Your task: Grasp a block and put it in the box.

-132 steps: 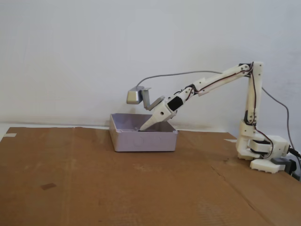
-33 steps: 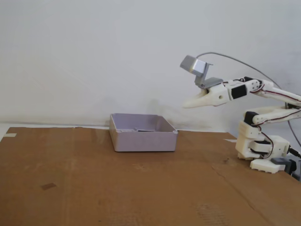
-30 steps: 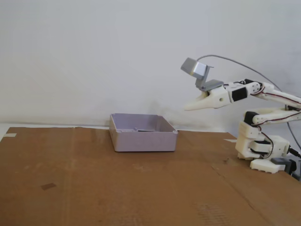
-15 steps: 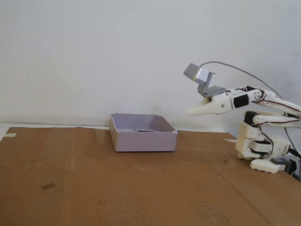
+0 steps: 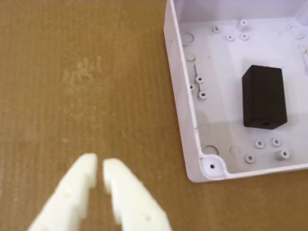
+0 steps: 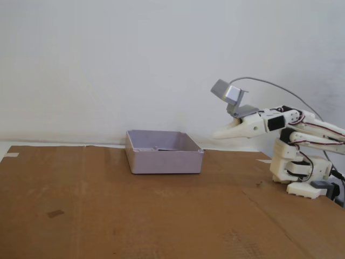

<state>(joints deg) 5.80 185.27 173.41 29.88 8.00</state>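
Black rectangular block lies inside white box; pincer nearly closed, empty.

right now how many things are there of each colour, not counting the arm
black: 1, the block, lying inside the box
white: 1, the box, open on top
brown: 1, the cardboard sheet under everything
total: 3

Box — right side cut off
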